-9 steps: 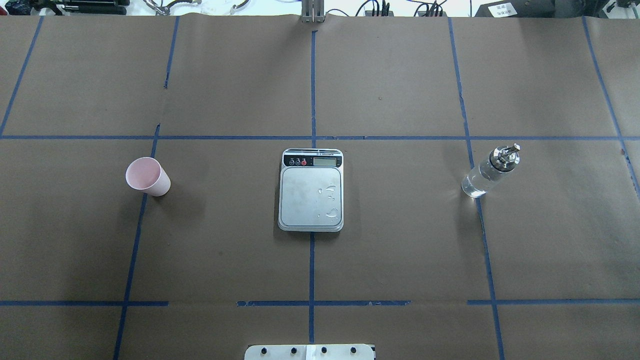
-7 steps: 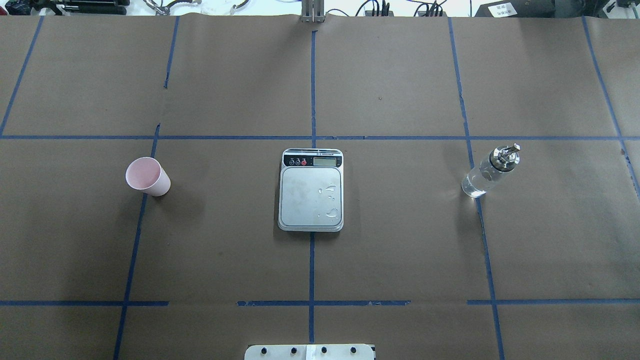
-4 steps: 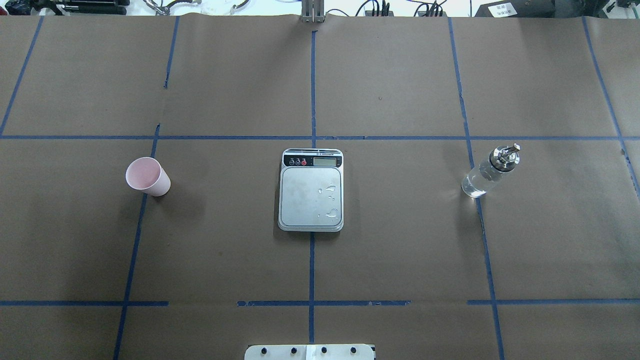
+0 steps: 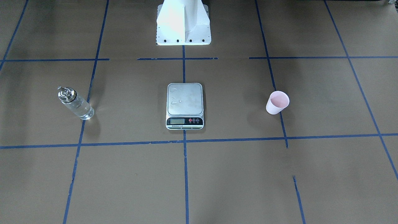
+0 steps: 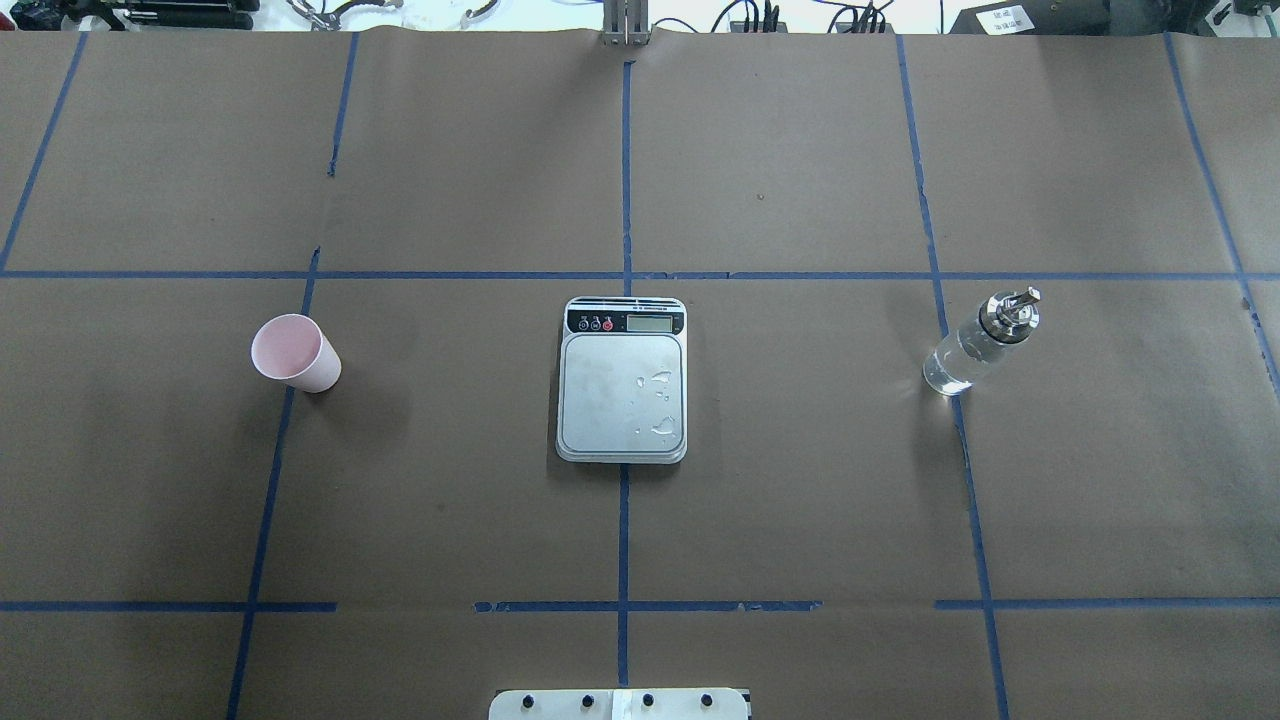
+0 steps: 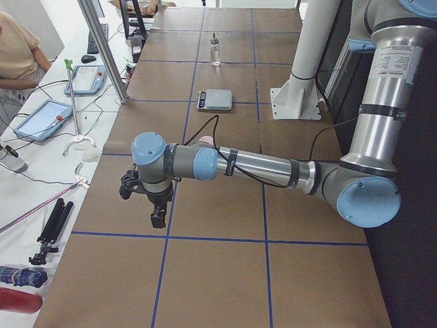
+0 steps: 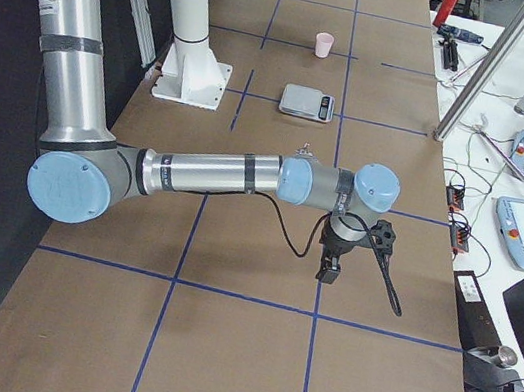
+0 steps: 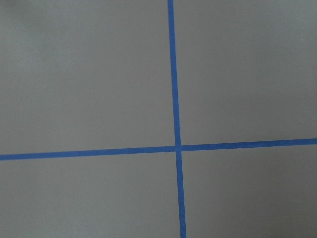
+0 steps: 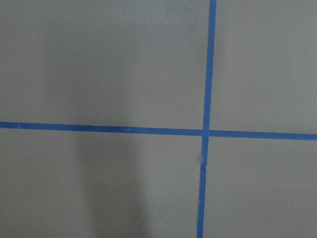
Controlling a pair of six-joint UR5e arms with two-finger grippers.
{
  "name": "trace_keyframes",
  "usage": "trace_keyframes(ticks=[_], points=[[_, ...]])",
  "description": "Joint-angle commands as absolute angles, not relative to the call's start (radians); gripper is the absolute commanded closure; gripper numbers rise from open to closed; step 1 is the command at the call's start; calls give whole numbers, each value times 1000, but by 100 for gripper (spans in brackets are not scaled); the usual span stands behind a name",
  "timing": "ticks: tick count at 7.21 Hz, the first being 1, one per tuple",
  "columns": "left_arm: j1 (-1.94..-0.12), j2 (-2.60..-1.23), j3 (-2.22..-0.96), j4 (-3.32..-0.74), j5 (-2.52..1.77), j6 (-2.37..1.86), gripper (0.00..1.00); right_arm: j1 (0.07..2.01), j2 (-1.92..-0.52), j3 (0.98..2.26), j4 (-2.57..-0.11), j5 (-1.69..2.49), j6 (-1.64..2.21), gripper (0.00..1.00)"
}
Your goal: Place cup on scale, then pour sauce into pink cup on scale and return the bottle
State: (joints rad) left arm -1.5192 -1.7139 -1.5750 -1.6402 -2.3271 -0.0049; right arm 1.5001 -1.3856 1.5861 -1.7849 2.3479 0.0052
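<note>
The pale pink cup (image 5: 295, 352) stands upright on the table's left part; it also shows in the front view (image 4: 277, 102). The silver-grey scale (image 5: 622, 380) lies at the centre with a few drops on its bare platform (image 4: 185, 99). The clear glass bottle (image 5: 981, 341) with silver spout stands upright on the right, holding clear sauce (image 4: 75, 103). My left gripper (image 6: 158, 213) shows only in the left side view, well short of the cup. My right gripper (image 7: 330, 265) shows only in the right side view, short of the bottle. I cannot tell whether either is open or shut.
Brown paper with blue tape lines (image 5: 624, 180) covers the table. The robot's white base plate (image 4: 183, 21) stands at the robot's side. Both wrist views show only paper and a tape crossing (image 8: 177, 148). A bench with tablets (image 6: 41, 117) and an operator flank the far side.
</note>
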Motion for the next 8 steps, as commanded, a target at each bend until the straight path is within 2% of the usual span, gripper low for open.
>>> trace_keyframes(ticks=[1,3,5,8], points=[[-1305,-1686,-1580,-1878,-2410,-202,0,1477,-1405,1583,-1679,2375,6,0],[-1151,-1701,-1636,-2029,-2376,-593,1,1470,-1413,1586,-1643,2388,8,0],[-1039,-1712,-1701,-2025,-2321,-809,6,1466,-1414,1583,-1637,2429,6,0],[-873,-1742,-1717,-2023,-2215,-955,6,1459,-1419,1583,-1635,2442,6,0]])
